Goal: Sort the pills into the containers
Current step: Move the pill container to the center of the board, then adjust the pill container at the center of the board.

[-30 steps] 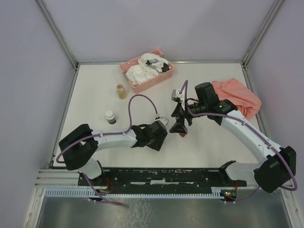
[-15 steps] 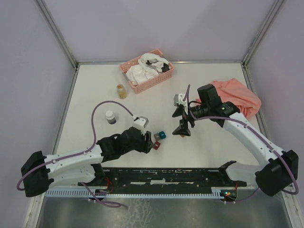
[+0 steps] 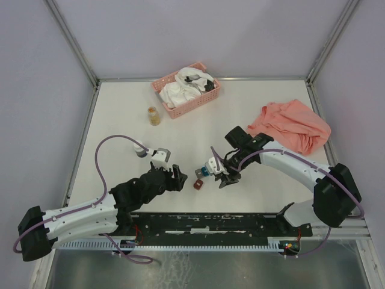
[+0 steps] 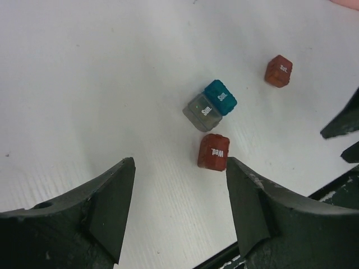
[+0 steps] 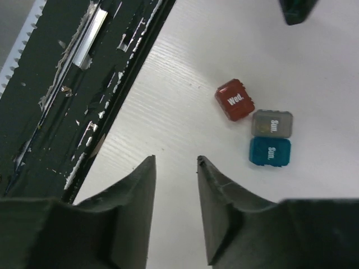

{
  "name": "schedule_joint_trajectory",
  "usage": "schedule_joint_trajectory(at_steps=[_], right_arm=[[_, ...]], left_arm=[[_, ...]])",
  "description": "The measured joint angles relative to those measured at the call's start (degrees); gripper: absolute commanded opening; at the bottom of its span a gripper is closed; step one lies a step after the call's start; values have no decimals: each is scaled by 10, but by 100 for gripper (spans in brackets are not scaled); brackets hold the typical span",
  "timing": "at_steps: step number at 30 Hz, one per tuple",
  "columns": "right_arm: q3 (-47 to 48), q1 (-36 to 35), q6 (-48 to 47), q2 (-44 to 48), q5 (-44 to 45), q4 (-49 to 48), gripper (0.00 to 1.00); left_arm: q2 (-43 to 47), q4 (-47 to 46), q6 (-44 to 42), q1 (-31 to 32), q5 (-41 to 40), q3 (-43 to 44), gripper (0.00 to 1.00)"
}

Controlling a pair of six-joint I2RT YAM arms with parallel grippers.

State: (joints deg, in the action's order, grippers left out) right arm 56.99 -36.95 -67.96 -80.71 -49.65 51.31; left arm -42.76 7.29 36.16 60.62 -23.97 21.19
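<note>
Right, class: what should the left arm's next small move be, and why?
Probably keep the left fingers back, clear of the red Wed. box, as the right gripper comes down: it is the nearest box, lying just ahead of their open gap, and they hold nothing.

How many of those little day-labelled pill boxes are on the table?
4. The grey box and teal box touch side by side; the dark red Wed box sits just beside the grey one; the other dark red box lies apart.
</note>
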Motion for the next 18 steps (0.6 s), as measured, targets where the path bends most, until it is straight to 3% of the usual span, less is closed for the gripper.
schedule_joint_trajectory(at_steps=[3, 11, 18], right_arm=[[-3, -44, 0, -19, 38, -23, 22], [-3, -132, 48, -100, 127, -102, 10], [-3, -196, 112, -138, 207, -184, 6]], left_arm=[[0, 4, 1, 0, -28, 0, 70], [21, 29, 10, 0, -84, -10, 68], [63, 59, 22, 0, -108, -22, 68]])
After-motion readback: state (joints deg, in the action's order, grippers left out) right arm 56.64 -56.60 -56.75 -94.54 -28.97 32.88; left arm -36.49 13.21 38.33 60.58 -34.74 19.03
